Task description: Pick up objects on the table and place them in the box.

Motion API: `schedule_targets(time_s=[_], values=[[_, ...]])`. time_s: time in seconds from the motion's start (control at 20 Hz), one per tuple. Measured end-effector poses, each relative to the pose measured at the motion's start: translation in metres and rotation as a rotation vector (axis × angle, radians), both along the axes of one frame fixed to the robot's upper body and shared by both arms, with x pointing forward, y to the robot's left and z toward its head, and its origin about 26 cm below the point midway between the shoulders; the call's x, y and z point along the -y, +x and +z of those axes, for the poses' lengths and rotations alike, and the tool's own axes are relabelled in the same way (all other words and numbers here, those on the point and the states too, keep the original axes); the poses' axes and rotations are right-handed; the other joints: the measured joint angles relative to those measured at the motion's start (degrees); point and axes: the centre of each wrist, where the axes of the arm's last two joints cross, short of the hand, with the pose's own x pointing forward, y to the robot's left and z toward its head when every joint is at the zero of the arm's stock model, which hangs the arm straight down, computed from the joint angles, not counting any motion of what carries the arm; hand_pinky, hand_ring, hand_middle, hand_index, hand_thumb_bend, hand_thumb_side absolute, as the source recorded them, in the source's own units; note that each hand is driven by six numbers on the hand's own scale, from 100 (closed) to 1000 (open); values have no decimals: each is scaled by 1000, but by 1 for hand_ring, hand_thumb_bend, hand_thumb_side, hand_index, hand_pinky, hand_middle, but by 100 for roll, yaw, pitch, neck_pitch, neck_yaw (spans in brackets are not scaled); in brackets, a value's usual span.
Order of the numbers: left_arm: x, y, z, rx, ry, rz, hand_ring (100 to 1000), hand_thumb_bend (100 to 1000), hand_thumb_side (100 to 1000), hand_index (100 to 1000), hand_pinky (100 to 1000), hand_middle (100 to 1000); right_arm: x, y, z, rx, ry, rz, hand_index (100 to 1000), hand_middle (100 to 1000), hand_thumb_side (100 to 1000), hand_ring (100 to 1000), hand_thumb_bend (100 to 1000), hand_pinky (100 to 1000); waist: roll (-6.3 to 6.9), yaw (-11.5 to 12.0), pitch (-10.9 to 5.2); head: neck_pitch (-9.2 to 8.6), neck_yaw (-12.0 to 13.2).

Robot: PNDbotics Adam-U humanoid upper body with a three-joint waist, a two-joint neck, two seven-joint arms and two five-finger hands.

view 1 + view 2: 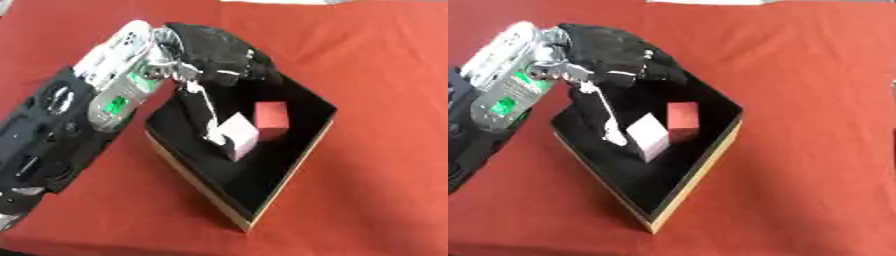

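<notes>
Left eye view: shows left hand (223, 55) reaching in from upper left, poised over far left corner of black box (262, 192). Fingers curl downward over box rim and interior; one thin silver-toned finger (203, 107) extends down toward pale pink cube (238, 135). Contact between fingertip and cube's left face looks likely but cannot be confirmed. Hand does not pinch cube; treat grasp state as open. Pale pink cube sits inside box, on black floor, turned at an angle. Dark red cube (272, 119) stands just beside it, toward far right, faces nearly touching. Box lies diagonally on red tabletop (376, 165), long axis running from near corner at bottom to far corner under hand. No loose objects seen on tabletop around box. Right hand absent.

Right eye view: same arrangement, shifted left. Left hand (619, 55) above far left corner of black box (680, 197); pale pink cube (649, 136) directly below and nearward of hand, dark red cube (682, 119) to its right. Key relation: pale cube lies just right of extended finger's tip, within box walls, so judged already delivered; next move likely calls for lifting hand straight up, clear of rim, without dragging cube. Only left arm near.
</notes>
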Motion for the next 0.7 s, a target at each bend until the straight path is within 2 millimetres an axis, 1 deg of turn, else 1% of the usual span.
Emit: schedule_targets(time_s=[0.05, 0.1, 0.2, 0.25, 0.45, 0.7], values=[[0, 0, 0, -1, -4, 1, 803, 100, 690, 949, 657, 852, 0, 0, 0, 1, 1, -1, 797, 536, 670, 637, 100, 813, -13, 15, -13, 0, -21], [-1, -1, 0, -4, -18, -1, 798, 100, 683, 948, 650, 854, 2, 0, 0, 5, 4, -7, 797, 536, 670, 637, 100, 813, -40, 80, -47, 0, -69], [-5, -5, -4, -28, -82, -4, 780, 100, 666, 941, 628, 843, 4, -1, -1, 11, 8, -22, 797, 537, 670, 638, 100, 813, -138, 226, -129, 0, -174], [-8, -8, -5, -44, -126, -6, 780, 100, 666, 941, 628, 843, 5, -1, -1, 16, 10, -30, 797, 537, 670, 638, 100, 813, -176, 252, -139, 0, -218], [-25, -20, -4, -89, -332, 1, 766, 100, 672, 931, 613, 837, 8, -1, -2, 26, 17, -51, 796, 538, 669, 639, 100, 812, -168, 306, -140, 1, -339], [-58, -35, 7, -93, -580, 45, 755, 100, 667, 913, 609, 824, 9, -1, -1, 36, 20, -64, 797, 540, 669, 640, 100, 812, -207, 286, -141, 1, -365]])
